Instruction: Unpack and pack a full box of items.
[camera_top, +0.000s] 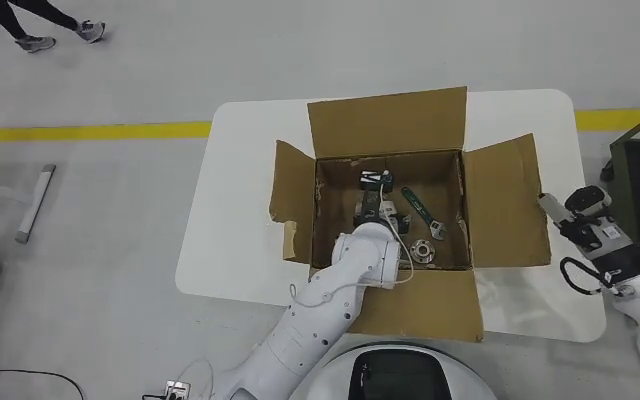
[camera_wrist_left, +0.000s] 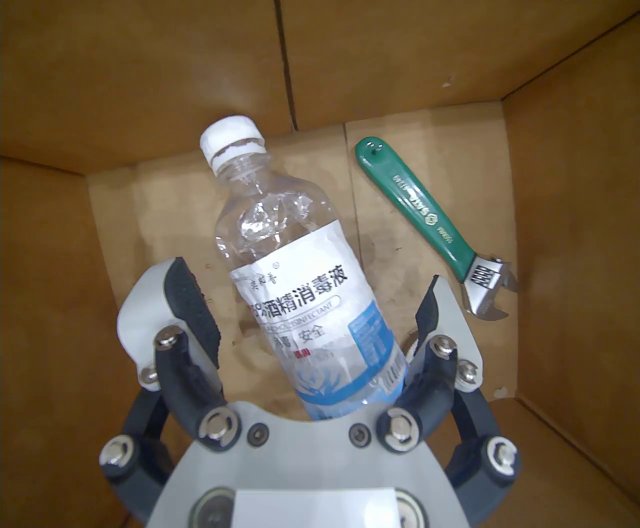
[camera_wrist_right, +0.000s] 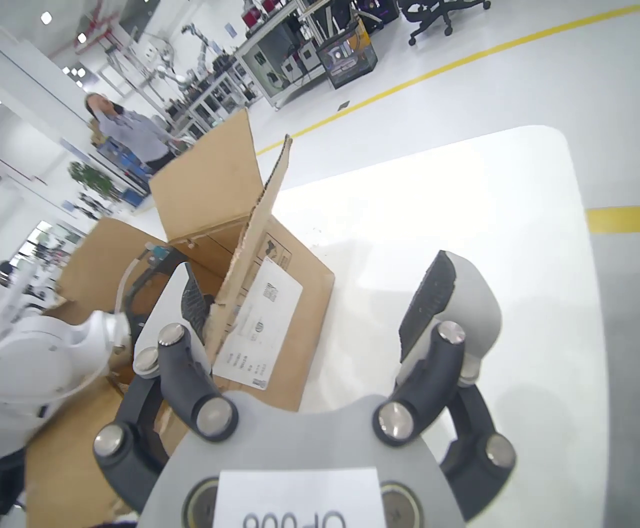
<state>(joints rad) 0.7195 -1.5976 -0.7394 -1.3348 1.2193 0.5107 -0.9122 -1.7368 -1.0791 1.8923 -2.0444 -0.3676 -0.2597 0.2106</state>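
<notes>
Bottle first: the clear plastic bottle (camera_wrist_left: 300, 280) with a white screw cap and a white-and-blue label rests inside the open brown cardboard box (camera_wrist_left: 125, 75). Its cap points toward the far wall and a little left. My left pincer (camera_wrist_left: 310, 292) straddles the labelled body, spread wide. The left black pad (camera_wrist_left: 192, 300) stands apart from the label. The right pad (camera_wrist_left: 425, 310) sits just beside it, and I cannot tell whether it touches. Nothing is gripped yet.

I judge the step to be taking the bottle out. I should centre before closing, so both pads meet the label together rather than shoving it sideways. The plastic above the label looks crumpled and thin, so I expect it to give. A gentle squeeze on the labelled part seems wiser than a hard clamp.

To the right, apart from the bottle, lies a green-handled adjustable wrench (camera_wrist_left: 430, 220). Closer to the near wall is a small round metal part (camera_top: 422, 250). A straight lift should clear both, and the box's flaps. My right pincer (camera_wrist_right: 316, 280) hangs spread and empty beyond the box's right side, over the white table (camera_wrist_right: 450, 200).
</notes>
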